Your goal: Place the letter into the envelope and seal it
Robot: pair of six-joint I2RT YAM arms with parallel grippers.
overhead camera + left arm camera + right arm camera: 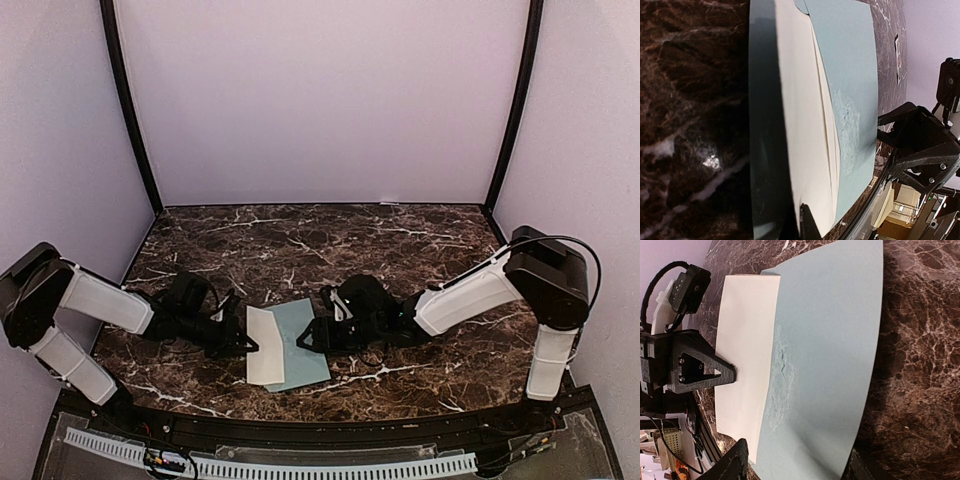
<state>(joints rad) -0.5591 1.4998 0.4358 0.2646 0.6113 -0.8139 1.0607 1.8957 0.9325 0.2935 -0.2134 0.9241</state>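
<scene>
— Left fingers (pixel 726 373) pressed together into one point, tip down on the white sheet (pixel 745 340). Right fingers (pixel 305 340) spread wide at the right side of the envelope (pixel 302 350), its edge lying between them, nothing pinched as far as I can see.

— And the envelope itself?

— On the worktop (pixel 400 250), centre, towards the near edge, right between the two arms. Teal face to the right, white to the left. Whether that white is the letter poking out or the flap's lining, I can't tell.

— It's bowing, look at the right wrist view.

— Yes, the teal panel arches up off the marble. Thin paper, I'd say: light, floppy, and likely to skate on that polished stone if pushed from one side only. One arm pinning while the other works looks the sensible way.

— Where would you take hold?

— At an edge or a lifted corner, never the middle; where it lies flat there's nothing to get under. Gently, too: there's a rough patch (pixel 780 385) on the teal near the white, scuffed or gummy, and paper like this creases or tears under a hard pinch.

— Sealed?

— Not yet, by my reading.
</scene>
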